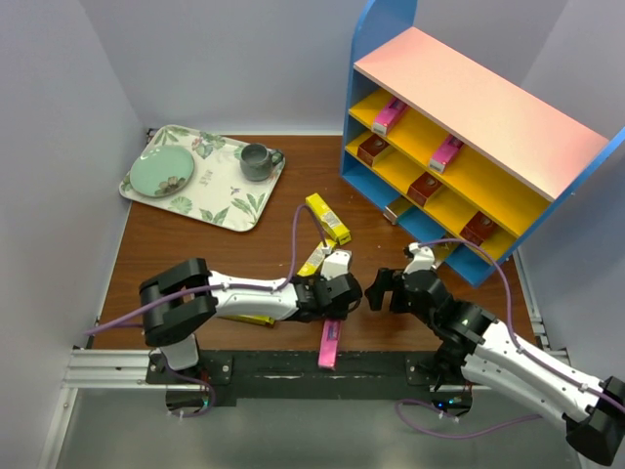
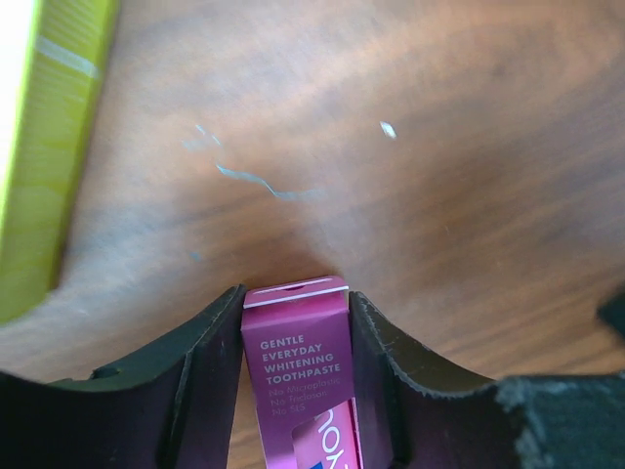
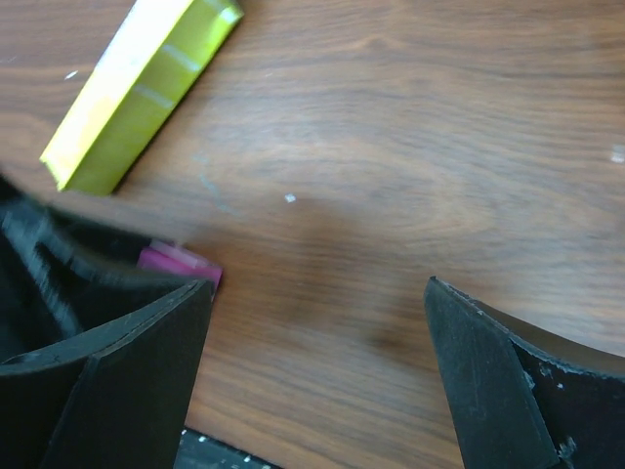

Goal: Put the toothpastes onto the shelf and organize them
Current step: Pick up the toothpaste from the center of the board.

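Note:
My left gripper [image 1: 339,296] is shut on a bright pink toothpaste carton [image 1: 331,344] low over the table's near middle. In the left wrist view the carton [image 2: 298,357] sits tight between both fingers [image 2: 210,342]. My right gripper [image 1: 384,290] is open and empty just right of it. In the right wrist view its jaws stand wide apart over bare wood, with the pink carton's end [image 3: 182,265] at the left. Yellow cartons [image 1: 327,217] [image 1: 314,258] lie loose behind the grippers. The shelf [image 1: 469,107] at the back right holds pink [image 1: 389,115] and dark red [image 1: 425,188] cartons.
A floral tray [image 1: 220,200] with a green plate [image 1: 161,173] and a grey mug [image 1: 256,161] lies at the back left. Another yellow carton [image 1: 256,319] lies under the left arm. A yellow carton also shows in the left wrist view [image 2: 39,166] and the right wrist view [image 3: 137,93].

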You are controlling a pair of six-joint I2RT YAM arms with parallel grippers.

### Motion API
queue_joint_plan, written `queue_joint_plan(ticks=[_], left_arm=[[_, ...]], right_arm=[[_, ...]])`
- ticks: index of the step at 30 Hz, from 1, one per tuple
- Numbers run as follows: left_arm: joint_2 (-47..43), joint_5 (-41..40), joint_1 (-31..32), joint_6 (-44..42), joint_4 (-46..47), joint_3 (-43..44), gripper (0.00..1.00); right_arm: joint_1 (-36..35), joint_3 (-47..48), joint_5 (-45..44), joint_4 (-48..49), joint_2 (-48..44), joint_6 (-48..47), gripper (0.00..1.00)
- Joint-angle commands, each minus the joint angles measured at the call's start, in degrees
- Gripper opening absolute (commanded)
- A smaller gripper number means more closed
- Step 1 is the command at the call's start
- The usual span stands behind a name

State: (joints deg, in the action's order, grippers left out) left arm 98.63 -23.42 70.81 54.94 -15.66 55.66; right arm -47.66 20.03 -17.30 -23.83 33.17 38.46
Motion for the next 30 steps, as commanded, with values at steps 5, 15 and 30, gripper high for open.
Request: queue_joint_plan(ticks=[5, 15, 30], left_arm=[[-1.24, -3.12, -9.18, -2.64, -3.41, 8.66, 0.29], [-1.16, -2.07, -16.49, -3.96, -5.43, 15.36, 0.24], [0.42, 1.45, -20.09, -3.17, -5.08, 15.36, 0.23]], right_arm=[[-5.4, 0.44, 2.63, 8.8, -0.39, -5.93, 0.94], [-23.43, 3.96, -13.44, 20.9, 12.26, -15.15, 0.93], [-41.64, 10.2, -56.17, 39.55, 49.79, -10.16, 0.94]])
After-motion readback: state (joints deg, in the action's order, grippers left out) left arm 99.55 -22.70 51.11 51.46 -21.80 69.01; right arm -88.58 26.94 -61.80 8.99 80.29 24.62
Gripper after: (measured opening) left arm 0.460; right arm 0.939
